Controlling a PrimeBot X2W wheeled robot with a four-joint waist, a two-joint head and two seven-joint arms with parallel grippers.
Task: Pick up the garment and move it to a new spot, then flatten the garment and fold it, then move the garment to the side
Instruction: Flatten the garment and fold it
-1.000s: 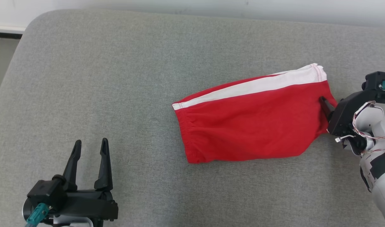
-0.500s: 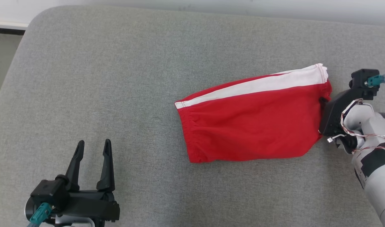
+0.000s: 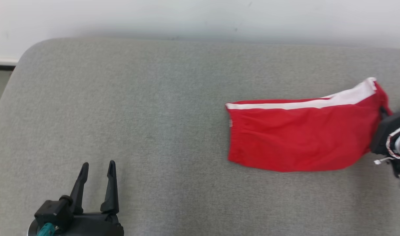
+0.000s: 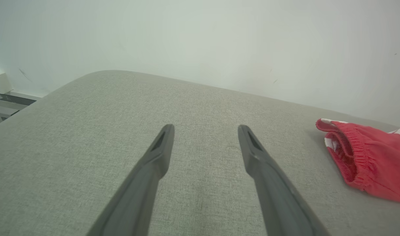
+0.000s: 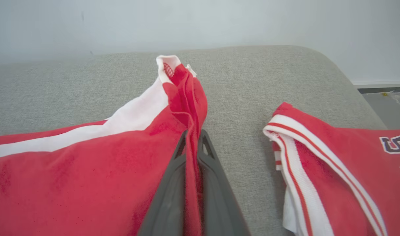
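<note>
Right gripper [image 5: 193, 136] is clenched on a bunched hem edge of the red cotton shorts with a white side stripe [image 3: 298, 137]. The remainder lies flat on the grey upholstered cushion [image 3: 121, 98], left of those jaws in the right wrist view. Left gripper [image 4: 205, 129] stands released and empty, with the waistband well off to its right. Risk: the hold takes only a thin fold, so dragging over textured fabric may free it or disturb the fold, and the red striped-trim jersey [image 5: 334, 170] just right of the clenched jaws could snag.
</note>
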